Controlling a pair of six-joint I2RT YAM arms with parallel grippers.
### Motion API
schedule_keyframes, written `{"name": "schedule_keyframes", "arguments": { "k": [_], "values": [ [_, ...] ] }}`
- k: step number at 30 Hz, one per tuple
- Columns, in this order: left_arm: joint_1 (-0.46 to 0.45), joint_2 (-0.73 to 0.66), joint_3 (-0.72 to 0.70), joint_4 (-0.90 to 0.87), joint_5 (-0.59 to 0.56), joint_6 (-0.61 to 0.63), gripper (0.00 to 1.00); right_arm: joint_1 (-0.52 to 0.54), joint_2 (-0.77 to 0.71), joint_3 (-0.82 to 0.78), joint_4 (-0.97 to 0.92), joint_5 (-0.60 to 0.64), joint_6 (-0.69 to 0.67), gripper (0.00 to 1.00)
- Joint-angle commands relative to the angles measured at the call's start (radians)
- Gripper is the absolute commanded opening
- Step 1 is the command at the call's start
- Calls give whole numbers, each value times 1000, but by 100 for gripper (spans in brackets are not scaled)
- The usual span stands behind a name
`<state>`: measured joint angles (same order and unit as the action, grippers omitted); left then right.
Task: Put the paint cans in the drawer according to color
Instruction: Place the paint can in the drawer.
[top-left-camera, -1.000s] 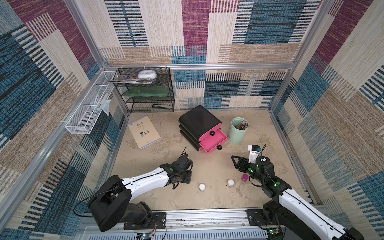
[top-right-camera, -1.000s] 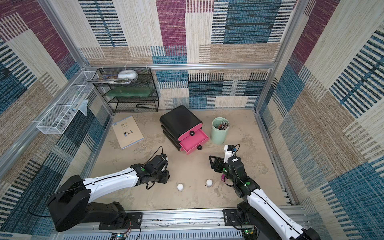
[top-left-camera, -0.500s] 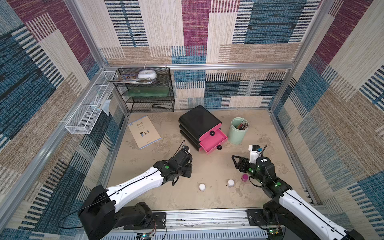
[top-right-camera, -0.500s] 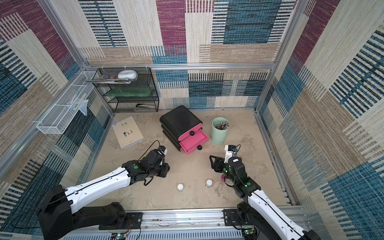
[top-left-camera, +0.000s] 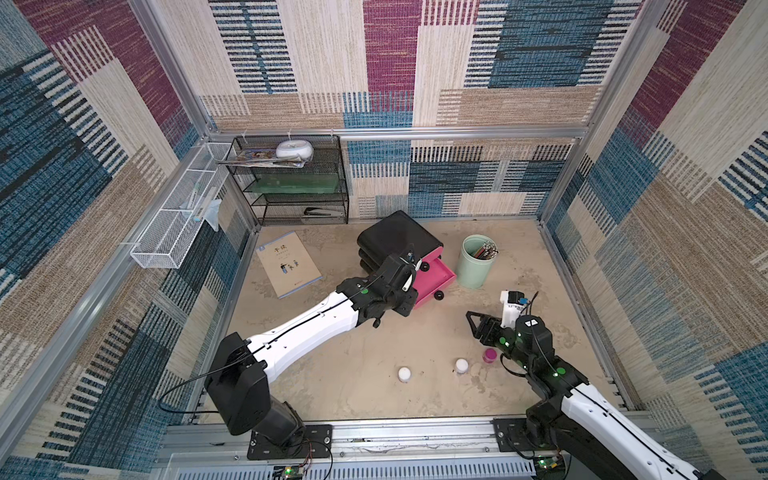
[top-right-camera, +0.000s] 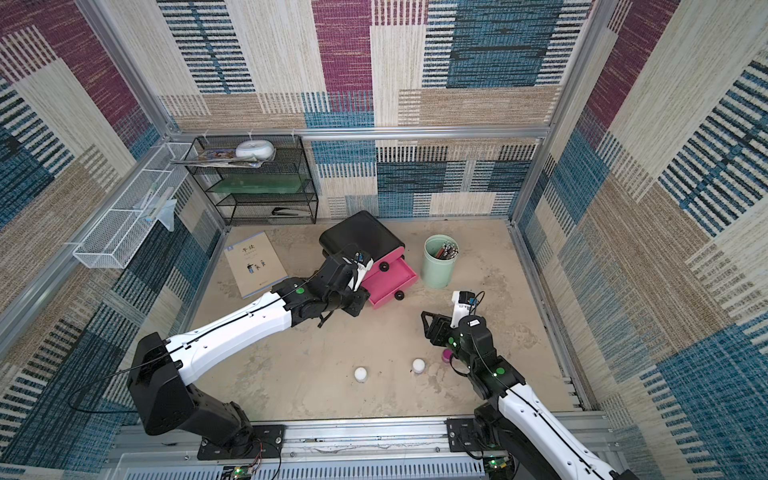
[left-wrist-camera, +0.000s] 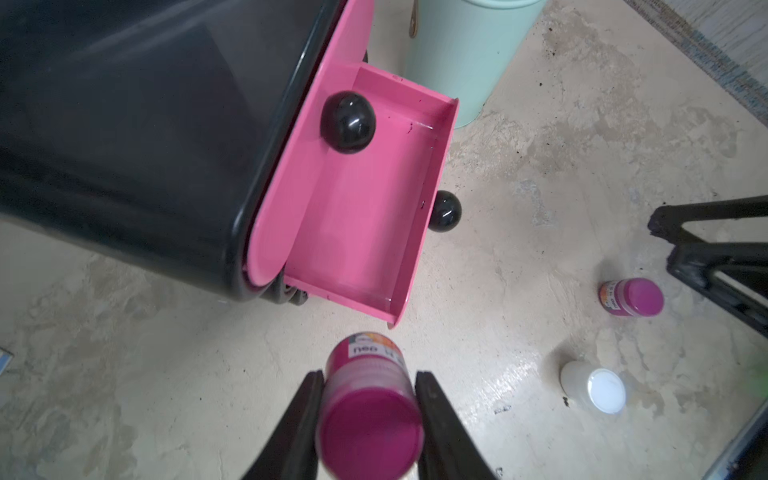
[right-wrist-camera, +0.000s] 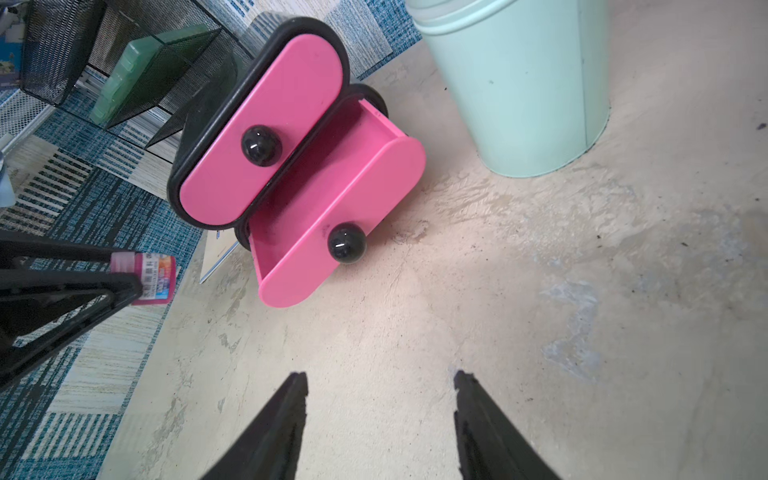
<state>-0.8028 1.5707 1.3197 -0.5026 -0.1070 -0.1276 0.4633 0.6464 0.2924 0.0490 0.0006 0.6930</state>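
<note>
Pinching a magenta paint can (left-wrist-camera: 370, 436) in the left gripper (left-wrist-camera: 368, 374) just beside the open drawer (left-wrist-camera: 361, 208); holding the right gripper (right-wrist-camera: 380, 374) half-open, empty.

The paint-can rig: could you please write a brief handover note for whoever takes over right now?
Left gripper: shut on a magenta jar, close to the open drawer, not yet in it.
Right gripper: open, empty.
On the table: second magenta jar, first white jar, second white jar. No green jars in view.
Drawer unit: top drawer closed; the open one looks empty.
Done: one drawer pulled out; nothing visibly stored.
Left: drop in the held jar, add its twin, then sort the whites.
</note>
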Motion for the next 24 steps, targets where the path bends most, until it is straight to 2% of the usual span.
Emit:
{"name": "schedule_keyframes", "arguments": {
  "k": [1,7,12,24],
  "values": [
    [-2,48,47,-21,-28,113,24,0,-6,11,-6,13,2,61],
    [-3,156,134,-50,-24,150,24,0,5,17,-10,14,-6,60],
    [-3,207,190,-54,-66,169,24,-3,3,19,-9,10,-7,60],
    [14,331,261,-40,-66,194,25,-5,-3,-9,-2,22,-16,59]
  ]
}}
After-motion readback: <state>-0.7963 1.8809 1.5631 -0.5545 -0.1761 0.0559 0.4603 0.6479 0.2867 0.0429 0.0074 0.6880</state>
